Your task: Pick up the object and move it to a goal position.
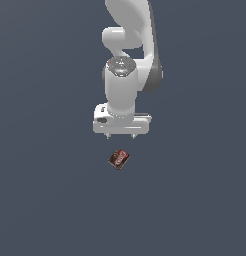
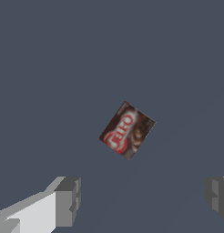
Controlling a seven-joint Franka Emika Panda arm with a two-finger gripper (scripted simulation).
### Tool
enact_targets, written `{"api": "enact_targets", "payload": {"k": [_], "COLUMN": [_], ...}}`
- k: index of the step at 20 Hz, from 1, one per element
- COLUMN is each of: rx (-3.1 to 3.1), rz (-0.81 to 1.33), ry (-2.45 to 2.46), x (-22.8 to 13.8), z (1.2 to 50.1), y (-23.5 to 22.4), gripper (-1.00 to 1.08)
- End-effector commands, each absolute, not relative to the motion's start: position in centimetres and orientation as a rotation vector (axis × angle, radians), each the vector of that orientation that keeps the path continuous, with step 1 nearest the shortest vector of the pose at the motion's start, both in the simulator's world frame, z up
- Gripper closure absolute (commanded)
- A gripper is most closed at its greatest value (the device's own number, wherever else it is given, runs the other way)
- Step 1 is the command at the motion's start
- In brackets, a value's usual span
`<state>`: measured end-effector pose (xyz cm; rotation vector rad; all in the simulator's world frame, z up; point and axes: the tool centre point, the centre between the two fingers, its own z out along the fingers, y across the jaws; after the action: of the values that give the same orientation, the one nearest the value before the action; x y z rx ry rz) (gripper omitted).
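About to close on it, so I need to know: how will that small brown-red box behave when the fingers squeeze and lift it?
The box lies flat with straight edges, so it probably stays put rather than rolling or tipping. It looks like a small carton: likely light and stiff. It sits skewed to the open gripper, so closing may twist it first.

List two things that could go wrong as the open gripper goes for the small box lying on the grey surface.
1. The small flat dark brown-red box with the red-white oval logo lies skewed to the white gripper's dark fingers, so closing may twist it or catch corners.
2. The box is not between the fingers yet; a straight descent might miss it.
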<state>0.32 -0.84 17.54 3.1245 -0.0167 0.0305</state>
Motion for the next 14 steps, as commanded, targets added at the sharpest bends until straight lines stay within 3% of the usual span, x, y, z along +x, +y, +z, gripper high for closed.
{"api": "enact_targets", "payload": {"k": [1, 14], "rx": [3.124, 3.124], "rz": [0.030, 0.010], "ry": [-0.017, 0.107], "x": [0.3, -0.2], "z": [17.5, 17.5], "y": [-0.8, 1.2], "gripper": [-0.92, -0.92]}}
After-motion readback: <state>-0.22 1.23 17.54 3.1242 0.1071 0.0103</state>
